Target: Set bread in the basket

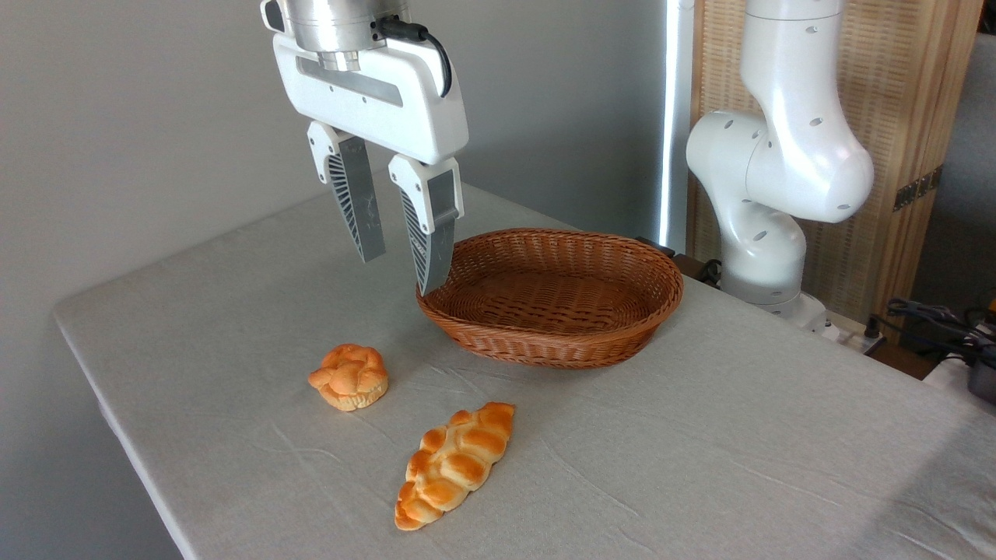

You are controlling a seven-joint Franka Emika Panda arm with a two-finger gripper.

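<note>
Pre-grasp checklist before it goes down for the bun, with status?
1. Hand open, nothing between the fingers: ok.
2. Bun on the table, uncovered, nothing touching it: ok.
3. Hand lined up over the bun: not ok; it hangs high, near the basket's left rim.
4. Braided loaf apart from the bun, so the fingers have room: ok.
5. Basket empty, ready for the drop: ok.
6. Fingers clear of the basket rim: cannot tell from this one view.
</note>
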